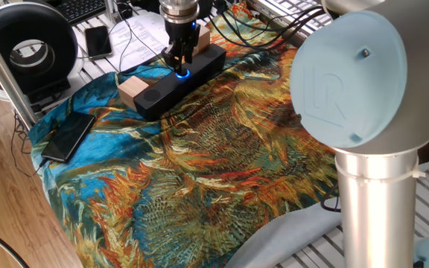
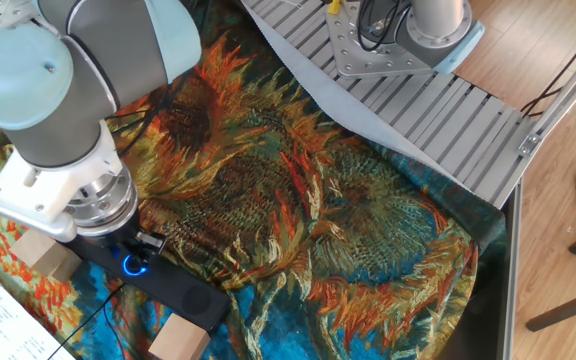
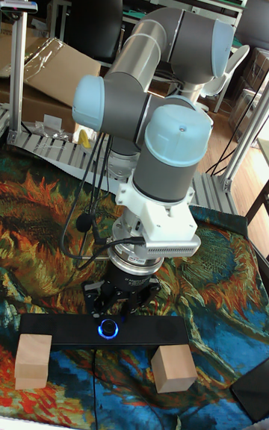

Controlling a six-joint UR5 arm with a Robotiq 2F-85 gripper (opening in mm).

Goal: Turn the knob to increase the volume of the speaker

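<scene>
The speaker (image 1: 176,80) is a long black bar with tan wooden end blocks, lying on the sunflower cloth at the far side. Its knob (image 1: 182,73) glows blue on top, near the middle. My gripper (image 1: 179,58) points straight down just over the knob, with its fingers apart on either side and nothing held. In the other fixed view the wrist covers most of the gripper (image 2: 120,247), and the knob (image 2: 131,264) glows just below it on the speaker (image 2: 168,288). The tall view shows the gripper (image 3: 118,304) right behind the knob (image 3: 109,327) on the speaker (image 3: 67,331).
A flat black smartphone (image 1: 68,136) lies on the cloth's left edge. A big black ring device (image 1: 30,45), a second phone (image 1: 97,41), cables and papers sit beyond the cloth. The arm's base (image 2: 408,35) stands on a ribbed metal plate.
</scene>
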